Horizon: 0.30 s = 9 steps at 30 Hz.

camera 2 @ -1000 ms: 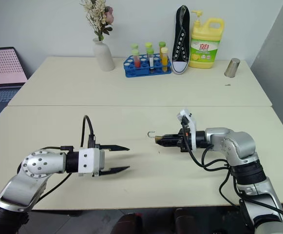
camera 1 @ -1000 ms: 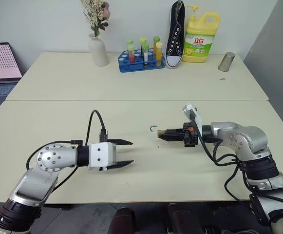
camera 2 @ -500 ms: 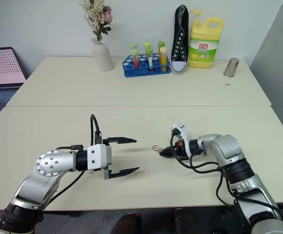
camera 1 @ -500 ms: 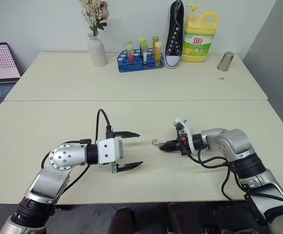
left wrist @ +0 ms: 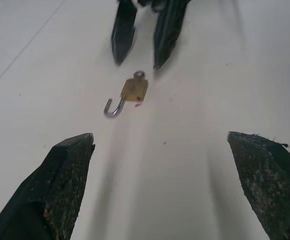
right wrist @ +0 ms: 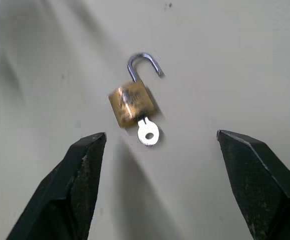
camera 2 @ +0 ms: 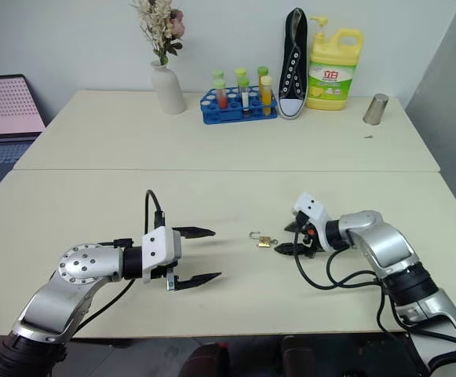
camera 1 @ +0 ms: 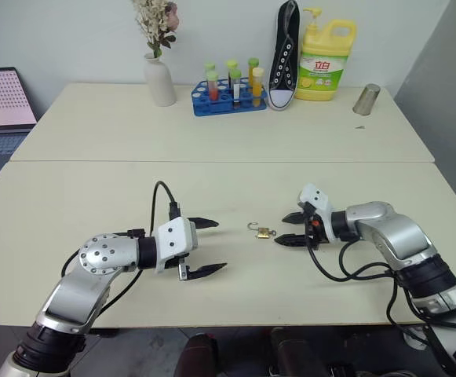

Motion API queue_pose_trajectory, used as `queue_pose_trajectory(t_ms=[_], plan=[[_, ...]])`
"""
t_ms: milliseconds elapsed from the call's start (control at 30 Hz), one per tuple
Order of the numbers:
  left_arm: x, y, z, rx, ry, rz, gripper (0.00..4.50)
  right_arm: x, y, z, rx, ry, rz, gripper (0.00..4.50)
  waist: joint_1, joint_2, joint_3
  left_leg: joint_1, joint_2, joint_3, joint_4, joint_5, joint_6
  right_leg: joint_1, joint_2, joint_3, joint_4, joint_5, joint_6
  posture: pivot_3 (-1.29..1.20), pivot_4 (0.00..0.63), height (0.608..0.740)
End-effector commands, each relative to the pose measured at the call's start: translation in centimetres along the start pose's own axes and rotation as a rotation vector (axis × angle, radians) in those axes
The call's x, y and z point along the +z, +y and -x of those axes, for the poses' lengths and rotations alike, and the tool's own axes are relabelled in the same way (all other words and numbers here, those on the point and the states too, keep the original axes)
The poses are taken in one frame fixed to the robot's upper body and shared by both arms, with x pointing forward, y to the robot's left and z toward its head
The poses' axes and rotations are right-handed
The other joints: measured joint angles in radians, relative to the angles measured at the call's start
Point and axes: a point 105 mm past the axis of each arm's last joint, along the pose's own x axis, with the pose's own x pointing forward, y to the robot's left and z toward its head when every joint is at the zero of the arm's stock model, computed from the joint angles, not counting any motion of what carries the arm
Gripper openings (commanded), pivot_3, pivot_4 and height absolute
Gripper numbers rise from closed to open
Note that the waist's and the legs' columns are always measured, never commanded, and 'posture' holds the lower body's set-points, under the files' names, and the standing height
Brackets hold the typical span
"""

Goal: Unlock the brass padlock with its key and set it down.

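The brass padlock (camera 1: 264, 232) lies flat on the cream table (camera 1: 212, 181), between my two grippers. Its silver shackle (right wrist: 144, 62) is swung open, and the small silver key (right wrist: 148, 133) sticks out of its bottom. My right gripper (camera 1: 281, 230) is open just to the right of the padlock, its fingertips pointing at it without touching. My left gripper (camera 1: 220, 245) is open wide a short way to the left, also pointing at the padlock (left wrist: 135, 90), with nothing between its fingers.
Along the far table edge stand a white vase with flowers (camera 1: 159, 78), a blue rack of test tubes (camera 1: 229, 93), a black shoe (camera 1: 281, 53), a yellow detergent bottle (camera 1: 326, 59) and a metal cup (camera 1: 364, 99). A laptop (camera 1: 0, 106) sits at far left.
My right gripper has sunk to the table, opened and let go of the padlock, which now lies on the table. My left gripper has opened wider and rolled slightly.
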Motion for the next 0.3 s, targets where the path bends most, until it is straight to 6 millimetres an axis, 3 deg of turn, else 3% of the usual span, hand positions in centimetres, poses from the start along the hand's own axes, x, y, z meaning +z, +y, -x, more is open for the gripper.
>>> queue_pose_trajectory(t_ms=[33,133,300], plan=[[0.9,-0.1,1.1,0.008,-0.003,-0.014,4.50,3.3,1.0,2.5,0.033,-0.150,0.161,3.55,-0.003,0.000,0.000,0.000,0.000,0.000,0.000,0.000,0.000,0.000,0.000,0.000,0.000,0.000,0.000,0.00,0.150,0.740],[0.7,-0.9,1.7,-0.029,0.008,0.028,4.50,3.8,2.3,3.6,0.076,-0.195,0.285,3.55,-0.001,0.000,0.000,0.001,0.001,0.000,-0.001,0.000,0.000,0.000,0.001,0.000,0.000,0.000,0.000,0.00,0.150,0.740],[0.8,-0.7,2.0,-0.001,-0.012,0.075,4.50,2.6,1.9,3.5,0.049,-0.149,0.356,3.55,0.000,0.000,0.000,0.001,0.000,0.000,0.000,0.000,0.000,0.001,0.000,0.000,0.000,0.000,0.000,0.00,0.150,0.740]])
